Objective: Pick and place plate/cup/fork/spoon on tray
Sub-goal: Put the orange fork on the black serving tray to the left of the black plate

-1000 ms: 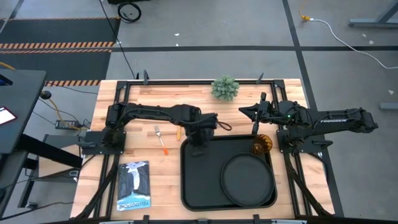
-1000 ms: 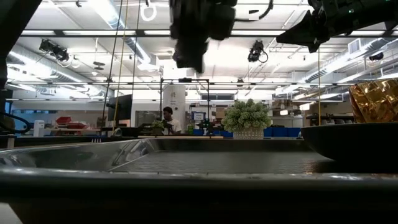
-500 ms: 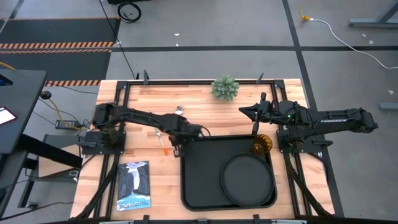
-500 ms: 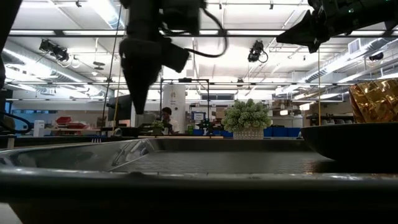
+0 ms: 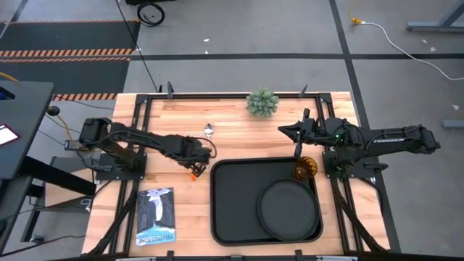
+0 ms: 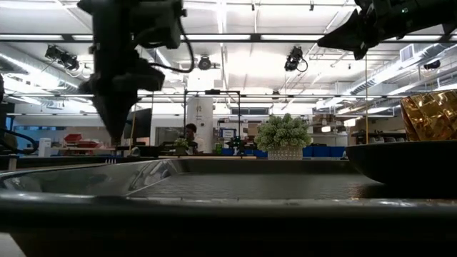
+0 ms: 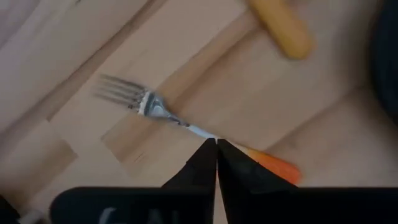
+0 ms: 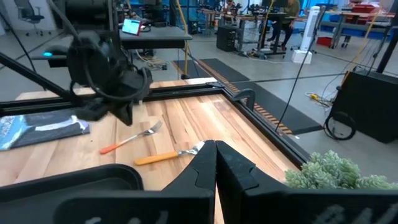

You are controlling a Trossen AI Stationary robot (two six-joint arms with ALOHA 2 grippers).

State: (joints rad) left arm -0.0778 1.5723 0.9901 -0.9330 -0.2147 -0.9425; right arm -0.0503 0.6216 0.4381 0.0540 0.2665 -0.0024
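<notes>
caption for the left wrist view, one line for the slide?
Left gripper, fingers shut, poised over the fork lying flat on the wooden table, spoon handle beyond.

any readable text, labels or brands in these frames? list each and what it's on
"TROSSEN": white lettering on the right arm's forearm, high view.
Booklet on the table left of the tray: pale print along its bottom edge, too small to read.
Left claw, left wrist view: grey marks on the dark body, blurred, unreadable.
Small lit screen in the room, right wrist view: nothing legible.
No other text can be read.
</notes>
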